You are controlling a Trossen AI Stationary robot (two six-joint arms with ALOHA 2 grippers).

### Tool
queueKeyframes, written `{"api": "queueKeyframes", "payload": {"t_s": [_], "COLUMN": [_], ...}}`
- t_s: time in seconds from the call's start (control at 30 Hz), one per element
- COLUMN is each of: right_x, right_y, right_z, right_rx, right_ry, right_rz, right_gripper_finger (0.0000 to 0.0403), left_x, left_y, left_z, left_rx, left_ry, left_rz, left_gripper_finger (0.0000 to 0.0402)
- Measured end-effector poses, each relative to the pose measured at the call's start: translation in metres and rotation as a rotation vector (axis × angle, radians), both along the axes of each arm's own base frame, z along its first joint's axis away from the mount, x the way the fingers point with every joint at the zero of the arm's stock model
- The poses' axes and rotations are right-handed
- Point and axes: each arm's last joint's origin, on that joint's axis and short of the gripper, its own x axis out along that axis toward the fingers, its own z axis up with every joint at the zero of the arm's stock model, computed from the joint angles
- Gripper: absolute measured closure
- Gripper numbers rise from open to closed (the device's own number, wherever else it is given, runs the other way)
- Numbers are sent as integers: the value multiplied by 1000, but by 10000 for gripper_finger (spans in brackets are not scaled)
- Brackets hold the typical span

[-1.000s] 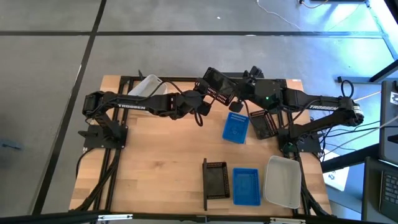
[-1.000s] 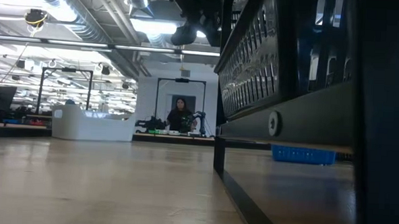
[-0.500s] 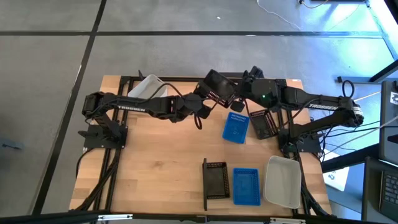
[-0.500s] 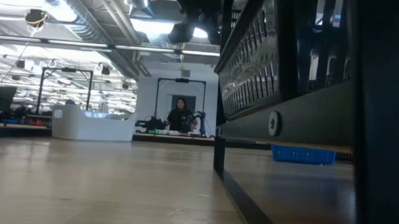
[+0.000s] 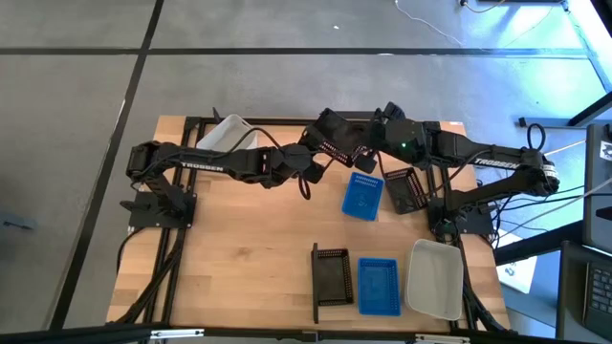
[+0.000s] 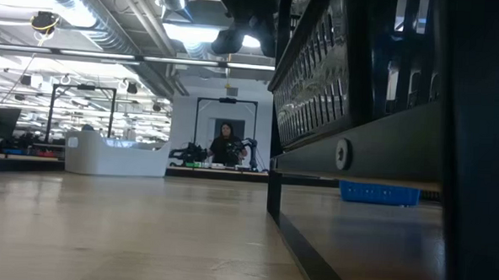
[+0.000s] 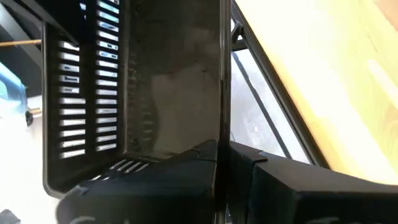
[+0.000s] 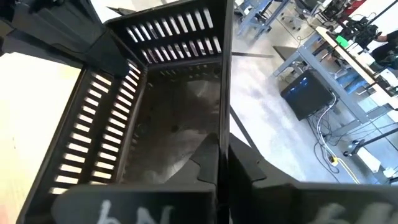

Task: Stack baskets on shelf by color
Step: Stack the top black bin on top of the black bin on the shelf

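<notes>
Both claws pinch one black basket (image 5: 337,137) aloft at the far table edge: the left gripper (image 5: 314,151) and right gripper (image 5: 368,145) each closed on a wall. Below it lie a blue basket (image 5: 362,196) and another black one (image 5: 404,189); the shelf (image 5: 382,312), well nearer, holds three unstacked baskets. Sorting looks barely begun.

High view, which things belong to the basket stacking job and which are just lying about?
Job: held black basket, gripped by left gripper and right gripper; loose blue basket; second black basket; white basket; shelf and its three baskets.
Lying about: floor cable; person in low view.
</notes>
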Motion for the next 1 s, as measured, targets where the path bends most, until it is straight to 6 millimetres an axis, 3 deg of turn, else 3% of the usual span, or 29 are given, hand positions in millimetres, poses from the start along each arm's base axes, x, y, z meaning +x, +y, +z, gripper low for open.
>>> {"api": "queueKeyframes", "payload": {"t_s": [0.53,1.0], "right_x": [0,-1], "right_y": [0,0], "right_z": [0,-1], "right_rx": [18,52], "right_ry": [-12,-31], "right_rz": [-7,-33], "right_gripper_finger": [400,400], "left_x": [1,2], "left_y": [0,-5], "left_z": [2,3], "left_rx": [-64,-72], "left_ry": [-111,-113], "left_rz": [16,-11], "left_gripper_finger": [362,358]}}
